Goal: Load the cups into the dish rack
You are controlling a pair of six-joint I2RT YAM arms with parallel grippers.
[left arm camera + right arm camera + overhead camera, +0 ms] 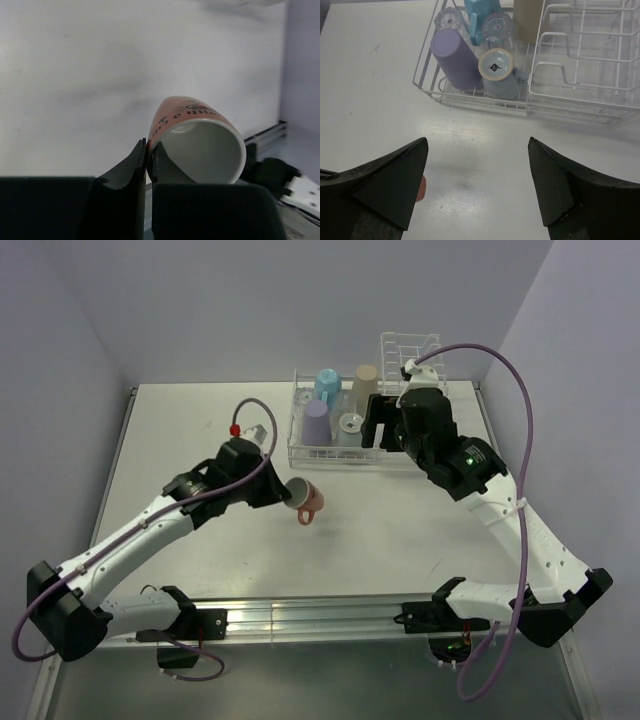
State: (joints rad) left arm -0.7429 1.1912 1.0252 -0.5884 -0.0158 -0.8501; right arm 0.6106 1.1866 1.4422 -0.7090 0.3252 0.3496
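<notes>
Only mug rim between left fingers

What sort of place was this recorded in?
Probably a robotics lab bench, not a kitchen: dish rack on a plain white table, plain lavender walls, metal mounting rail.

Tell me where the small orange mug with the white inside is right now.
Top view: the orange mug is tipped near the table's middle, its rim pinched by the left gripper, in front of the white wire dish rack.
</notes>
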